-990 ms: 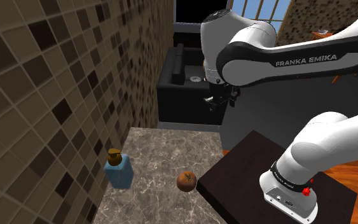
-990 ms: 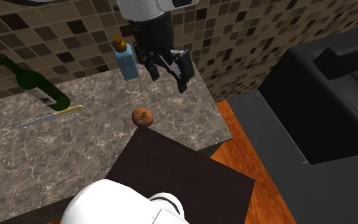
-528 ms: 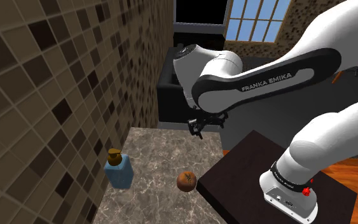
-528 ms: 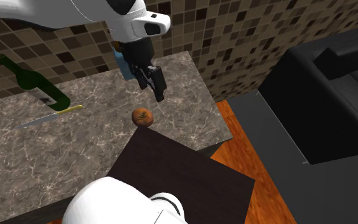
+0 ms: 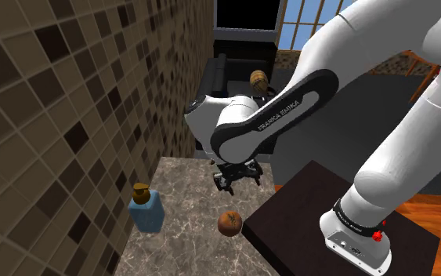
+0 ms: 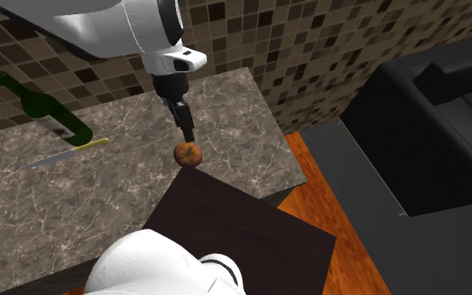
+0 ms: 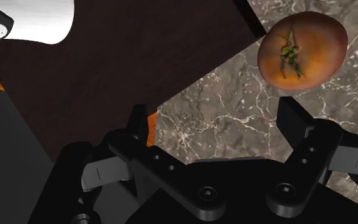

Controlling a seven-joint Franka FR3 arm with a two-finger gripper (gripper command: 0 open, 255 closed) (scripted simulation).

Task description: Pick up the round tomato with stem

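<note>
Plainly round and glossy, the orange-red tomato [image 5: 229, 223] with its green stem sits on the veined, marble-like counter [image 5: 181, 196], just beside the corner of the dark stand [image 5: 289, 223]; the black gripper [image 7: 217, 127] hovers close above it, fingers [image 7: 138, 125] spread apart and clasping nothing, the tomato lying beyond one finger rather than between them; a blue bottle [image 5: 146, 212] with a brown stopper stands near the wall [image 5: 46, 118] of small brown mosaic tiles; a green bottle [image 6: 37, 102] and a knife [image 6: 64, 154] rest further along; orange wood floor [image 6: 334, 184] borders the counter.
</note>
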